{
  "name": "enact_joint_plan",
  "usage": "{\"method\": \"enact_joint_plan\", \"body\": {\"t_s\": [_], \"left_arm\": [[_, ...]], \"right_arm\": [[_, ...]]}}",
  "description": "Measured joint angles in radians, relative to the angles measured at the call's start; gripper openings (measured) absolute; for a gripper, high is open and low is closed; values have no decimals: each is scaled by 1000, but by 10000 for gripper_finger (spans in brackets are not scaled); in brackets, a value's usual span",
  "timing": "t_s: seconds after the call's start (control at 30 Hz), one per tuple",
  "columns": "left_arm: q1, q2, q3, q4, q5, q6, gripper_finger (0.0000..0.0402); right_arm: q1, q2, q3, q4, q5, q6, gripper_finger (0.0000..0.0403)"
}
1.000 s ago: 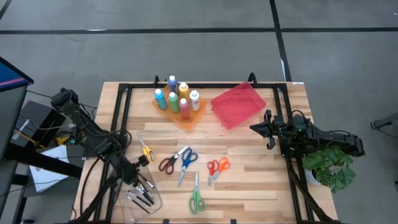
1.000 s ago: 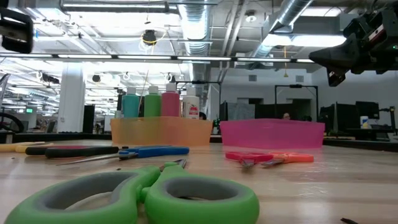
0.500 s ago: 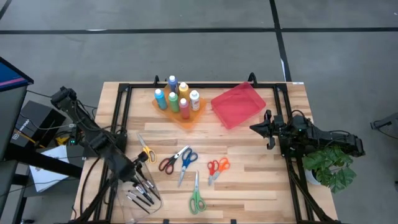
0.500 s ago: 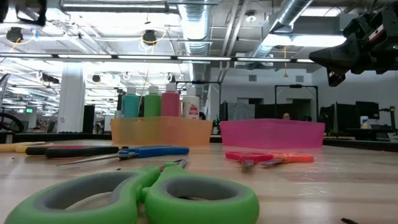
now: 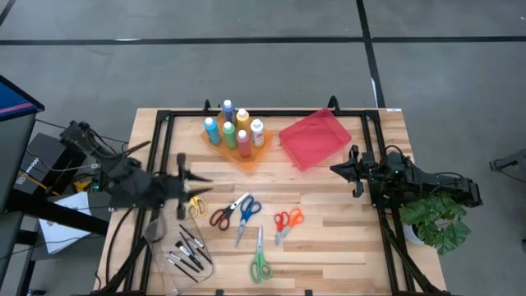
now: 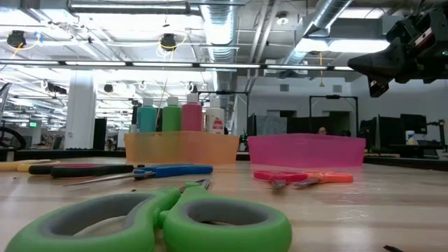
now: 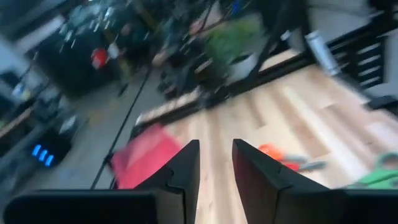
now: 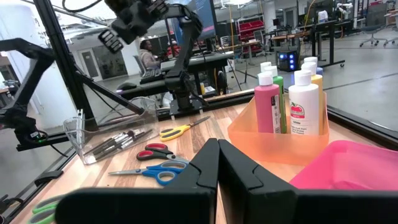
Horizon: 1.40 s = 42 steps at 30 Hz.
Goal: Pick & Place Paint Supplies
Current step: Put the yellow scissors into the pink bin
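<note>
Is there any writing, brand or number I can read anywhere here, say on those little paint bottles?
None can be read.
Paint bottles: the white one has a red label mark, its print too small to read.
Dark box beside the table: a white logo, too small to read.
Scissors, trays and brushes: no writing visible.

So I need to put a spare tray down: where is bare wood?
Bare: the near right corner, right of the orange scissors, and the strip between the red tray and the right gripper. Crowded: middle and near left, with scissors and the brushes.
</note>
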Motion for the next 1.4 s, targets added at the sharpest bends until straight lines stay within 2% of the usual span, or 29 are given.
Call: {"method": "enact_joint_plan", "body": {"t_s": [0.07, 0.13, 0.2, 0.33, 0.4, 0.47, 0.63, 0.73, 0.87, 0.97, 1.2, 1.4], "left_arm": [[85, 39, 45, -83, 15, -57, 81], [176, 87, 92, -187, 72, -131, 75], [275, 143, 139, -280, 183, -179, 69], [452, 287, 204, -465, 482, -195, 57], [521, 356, 227, -521, 579, -182, 52], [575, 416, 242, -558, 628, -163, 49], [656, 506, 258, -569, 654, -177, 54], [685, 529, 282, -612, 658, -298, 63], [703, 544, 360, -826, 745, -293, 62], [702, 544, 388, -890, 759, -305, 53], [729, 557, 392, -896, 758, -606, 25], [742, 573, 392, -829, 738, -823, 8]], "right_arm": [[0, 0, 0, 0, 0, 0, 0], [0, 0, 0, 0, 0, 0, 0], [0, 0, 0, 0, 0, 0, 0], [0, 0, 0, 0, 0, 0, 0], [0, 0, 0, 0, 0, 0, 0], [0, 0, 0, 0, 0, 0, 0], [0, 0, 0, 0, 0, 0, 0], [0, 0, 0, 0, 0, 0, 0], [0, 0, 0, 0, 0, 0, 0], [0, 0, 0, 0, 0, 0, 0], [0, 0, 0, 0, 0, 0, 0], [0, 0, 0, -1, 0, 0, 0]]}}
